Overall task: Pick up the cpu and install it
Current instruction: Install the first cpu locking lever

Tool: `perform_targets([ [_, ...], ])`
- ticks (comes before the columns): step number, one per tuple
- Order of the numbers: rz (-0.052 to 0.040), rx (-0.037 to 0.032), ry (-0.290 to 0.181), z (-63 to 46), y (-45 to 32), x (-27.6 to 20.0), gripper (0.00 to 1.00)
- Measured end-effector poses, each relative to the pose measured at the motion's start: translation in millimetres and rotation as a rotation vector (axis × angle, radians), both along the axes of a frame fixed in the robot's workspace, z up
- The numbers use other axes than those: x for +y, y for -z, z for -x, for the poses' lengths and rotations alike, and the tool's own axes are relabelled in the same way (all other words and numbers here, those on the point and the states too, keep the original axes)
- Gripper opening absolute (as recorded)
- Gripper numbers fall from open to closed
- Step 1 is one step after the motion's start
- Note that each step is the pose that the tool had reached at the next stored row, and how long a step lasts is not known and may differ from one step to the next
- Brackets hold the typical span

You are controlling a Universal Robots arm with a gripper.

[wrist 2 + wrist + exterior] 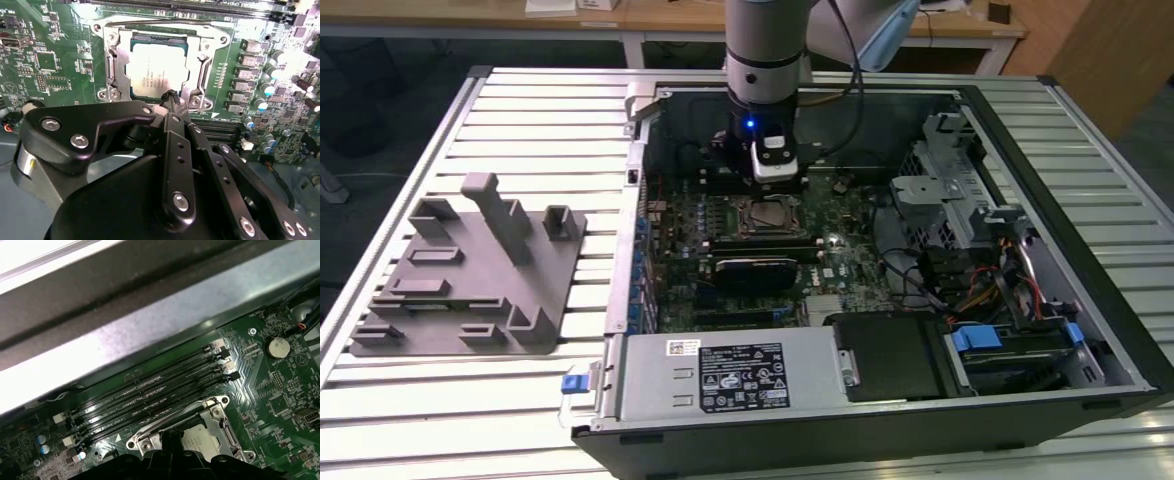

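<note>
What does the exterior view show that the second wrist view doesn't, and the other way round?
The exterior view alone takes in the whole open computer case, the slatted table, the grey fixture plate and the power supply. The second wrist view alone gives a close look at the black gripper linkage and the socket's metal frame. Both show the cpu seated in its socket on the green motherboard.

The cpu (159, 70) has a pale, matt metal top. Its socket frame (207, 60) is shiny bare metal. The gripper (172, 97) is matt black. The fixture (467, 280), left in the exterior view, looks like dull grey plastic; the table (534, 120) is ribbed pale metal.
</note>
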State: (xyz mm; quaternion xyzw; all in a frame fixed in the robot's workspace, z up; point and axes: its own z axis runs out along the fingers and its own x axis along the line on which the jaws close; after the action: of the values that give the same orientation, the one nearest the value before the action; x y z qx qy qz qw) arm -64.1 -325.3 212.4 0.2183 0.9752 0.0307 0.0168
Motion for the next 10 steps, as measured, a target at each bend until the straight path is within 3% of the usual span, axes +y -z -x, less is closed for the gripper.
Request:
perform_targets([
  [6, 0.0009, 0.0, -0.089, 0.0, 0.3, 0.0, 0.11],
  [10, 0.0064, 0.0002, -0.149, 0.0, 0.7, 0.0, 0.11],
])
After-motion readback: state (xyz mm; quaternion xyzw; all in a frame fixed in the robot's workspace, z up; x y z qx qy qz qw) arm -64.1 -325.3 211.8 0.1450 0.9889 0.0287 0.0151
